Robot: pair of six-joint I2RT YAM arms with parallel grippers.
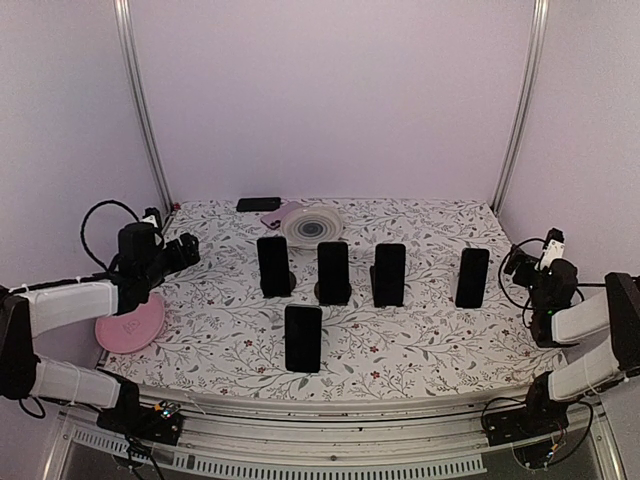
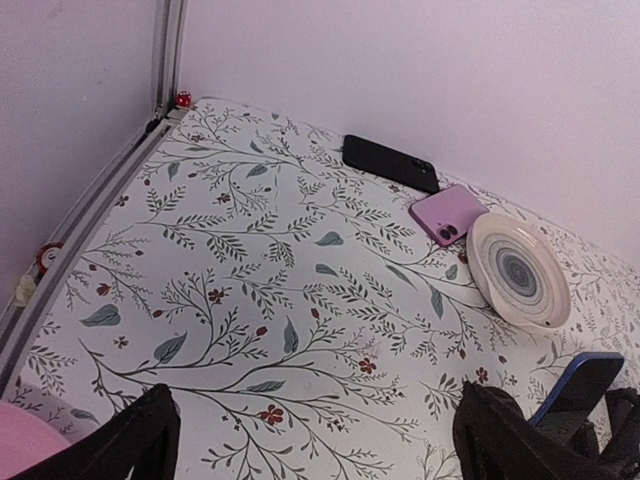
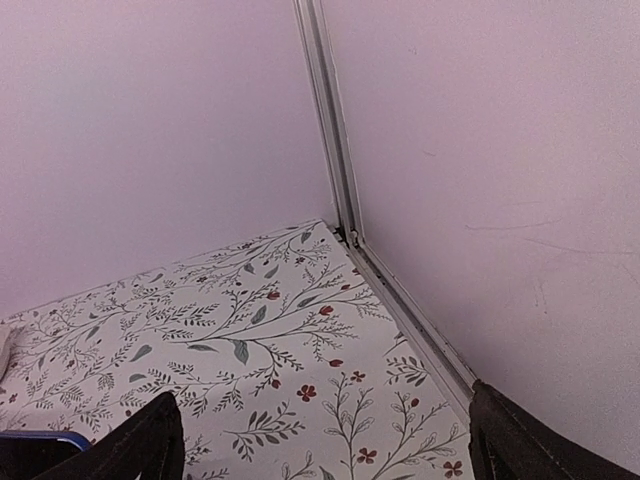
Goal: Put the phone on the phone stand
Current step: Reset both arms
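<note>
- Table [image 1: 420, 340] covered with a white cloth printed in grey-green sprigs and small red flowers
- Pale lilac walls [image 1: 330, 90] close it on three sides, with aluminium posts [image 1: 142, 110] in both back corners
- Five upright phones [image 1: 333, 270] with dark screens lean on stands [image 1: 334, 297]: four in a row mid-table, one alone nearer the front edge
- Black phone [image 2: 390, 163] lies flat by the back wall; pink phone [image 2: 448, 215] just beside it, camera side up, its corner against a ribbed plate [image 2: 518, 270]
- Pink disc [image 1: 131, 323] sits at the left edge, partly under the left arm; it carries a faint mark, too small to read
- Left gripper [image 1: 188, 250] is spread wide and holds nothing; it hovers over the left back part of the cloth
- Right gripper [image 1: 516, 262] is spread wide and holds nothing; it is at the right edge, near the rightmost upright phone
</note>
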